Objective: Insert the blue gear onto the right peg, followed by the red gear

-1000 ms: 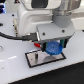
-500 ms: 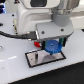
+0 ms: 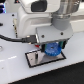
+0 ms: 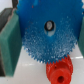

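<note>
Between the fingers (image 4: 46,35) sits the blue gear (image 4: 46,37) — clamped at its rim from both sides, flat face down, so its centre hole can drop over the right peg, whose tip shows through it. The red gear (image 4: 60,70) lies just beside the fingers on the counter (image 3: 12,70), awaiting its turn. Compared with half a second ago, the blue gear hangs slightly lower over the grey plate (image 3: 35,60) — hardly any sideways shift.
</note>
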### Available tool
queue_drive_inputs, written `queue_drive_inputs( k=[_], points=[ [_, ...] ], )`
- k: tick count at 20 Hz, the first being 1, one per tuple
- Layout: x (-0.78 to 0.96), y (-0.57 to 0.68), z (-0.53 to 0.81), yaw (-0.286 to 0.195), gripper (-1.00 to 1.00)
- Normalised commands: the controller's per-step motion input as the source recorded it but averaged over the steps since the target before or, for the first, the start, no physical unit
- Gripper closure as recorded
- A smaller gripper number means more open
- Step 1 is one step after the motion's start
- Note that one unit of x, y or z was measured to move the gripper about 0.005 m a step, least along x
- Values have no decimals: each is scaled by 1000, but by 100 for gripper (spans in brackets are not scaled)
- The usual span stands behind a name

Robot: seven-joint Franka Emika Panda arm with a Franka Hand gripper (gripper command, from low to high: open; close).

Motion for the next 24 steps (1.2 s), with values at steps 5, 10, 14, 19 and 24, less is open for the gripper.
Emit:
queue_drive_inputs(
  k=[5, 10, 14, 19, 24],
  points=[
    [318, 32, -109, 0, 100],
    [254, 32, -91, 0, 100],
    [180, 127, 47, 0, -100],
    [19, 237, 436, 0, -100],
    [-93, 192, 519, 0, -100]
  ],
)
